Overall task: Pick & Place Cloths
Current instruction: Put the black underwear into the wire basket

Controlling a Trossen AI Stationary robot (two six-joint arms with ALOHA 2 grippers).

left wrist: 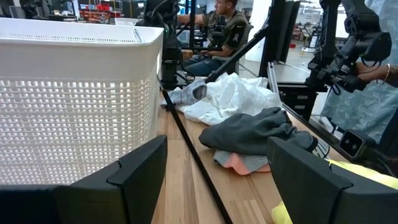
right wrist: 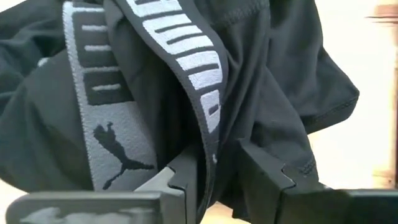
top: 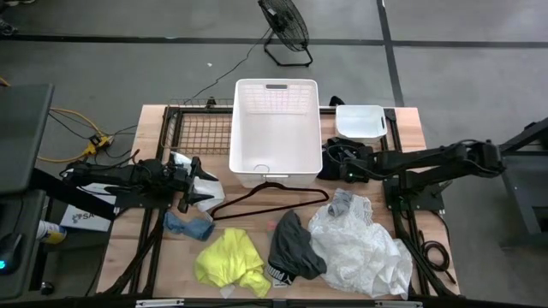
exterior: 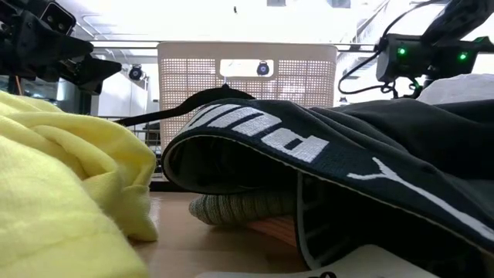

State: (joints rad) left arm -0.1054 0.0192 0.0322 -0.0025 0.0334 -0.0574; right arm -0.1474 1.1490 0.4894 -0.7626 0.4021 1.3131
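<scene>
Far left of the bench: left tool, fingers spread wide with nothing between them, near the front left corner of the white plastic basket. Just in front of that tool, a small blue cloth crumpled on the wood. Next along, nearer the front edge, the bright yellow cloth in a loose heap.

Centre: thin black clothes hanger hooked on the front of the basket. Below it the dark grey garment with a lettered waistband, a pink piece peeking out from under it.

Further right – the large white garment, bunched, touching the dark grey one, a small grey piece at its far edge.

Right of the basket: right tool, narrowed onto a black garment – fabric with its logo waistband pinched between both fingers, held close beside the basket's right wall. Behind it, a small white tub on the far right corner.
</scene>
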